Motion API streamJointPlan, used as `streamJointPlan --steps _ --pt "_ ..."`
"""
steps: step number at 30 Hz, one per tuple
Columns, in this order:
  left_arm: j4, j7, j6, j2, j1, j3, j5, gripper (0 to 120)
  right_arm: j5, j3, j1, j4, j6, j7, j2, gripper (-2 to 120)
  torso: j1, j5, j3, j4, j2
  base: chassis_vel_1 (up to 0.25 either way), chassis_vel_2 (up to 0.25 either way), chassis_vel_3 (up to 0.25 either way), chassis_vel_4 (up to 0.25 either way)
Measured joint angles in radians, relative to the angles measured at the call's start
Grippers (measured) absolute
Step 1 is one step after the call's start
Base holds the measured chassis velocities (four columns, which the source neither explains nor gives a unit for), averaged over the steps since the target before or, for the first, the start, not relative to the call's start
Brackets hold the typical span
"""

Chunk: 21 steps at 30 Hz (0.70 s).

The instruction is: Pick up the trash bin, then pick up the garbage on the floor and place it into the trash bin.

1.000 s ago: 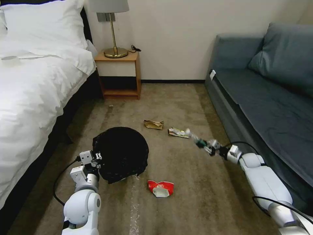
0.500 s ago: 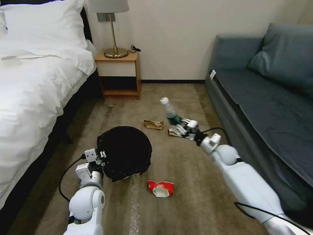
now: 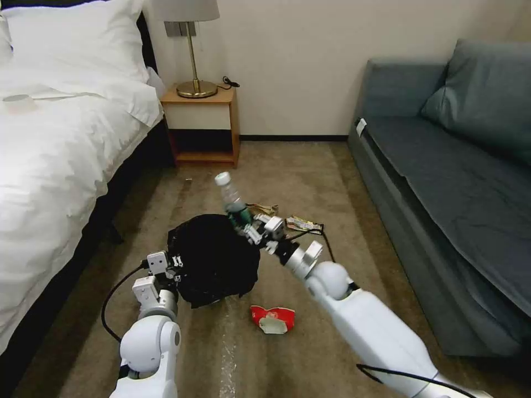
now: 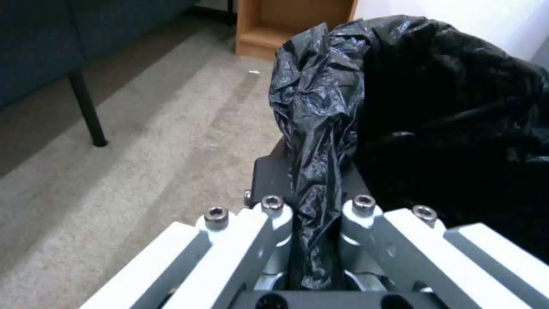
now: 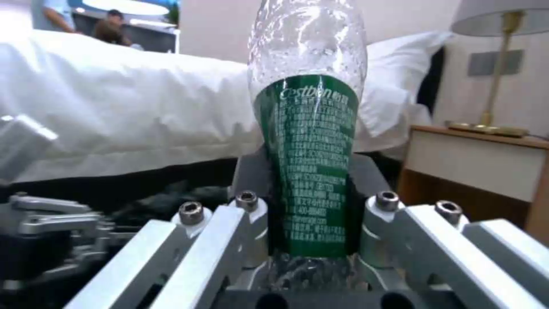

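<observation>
The trash bin (image 3: 215, 265), covered by its crinkly black bag liner (image 4: 400, 111), hangs just off the carpet with my left gripper (image 3: 172, 264) shut on the liner at its rim (image 4: 312, 206). My right gripper (image 3: 251, 228) is shut on the clear bottle (image 3: 232, 200) with the green label (image 5: 309, 163), holding it cap-up over the bin's far right edge. On the floor lie the crushed red-and-white paper cup (image 3: 272, 319), the crumpled brown paper bag (image 3: 265, 209) and the flat snack wrapper (image 3: 304, 224).
A white bed (image 3: 55, 160) runs along the left, a grey-blue sofa (image 3: 442, 182) along the right. A wooden nightstand (image 3: 202, 124) with a brass lamp (image 3: 193, 50) stands at the far wall. Open carpet (image 3: 343, 177) lies between them.
My right arm has swung left with the bottle, from beside the sofa to over the bin's edge, and the bottle now points upward. The bin and left gripper shifted slightly right.
</observation>
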Motion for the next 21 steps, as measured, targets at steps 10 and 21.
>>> streamJointPlan --steps 10,21 --pt "-0.009 -0.005 0.004 0.000 0.002 0.010 0.010 5 -0.068 -0.023 -0.016 -0.035 0.015 -0.019 0.036 30 0.000 0.0002 0.000 0.0000 0.000 0.000 0.000 0.000 0.000" --pt "-0.005 -0.006 0.004 0.000 -0.001 0.011 0.019 5 -0.074 -0.022 -0.014 -0.034 0.006 -0.027 0.039 70 0.000 0.0002 0.000 0.0000 0.000 0.000 0.000 0.000 0.000"
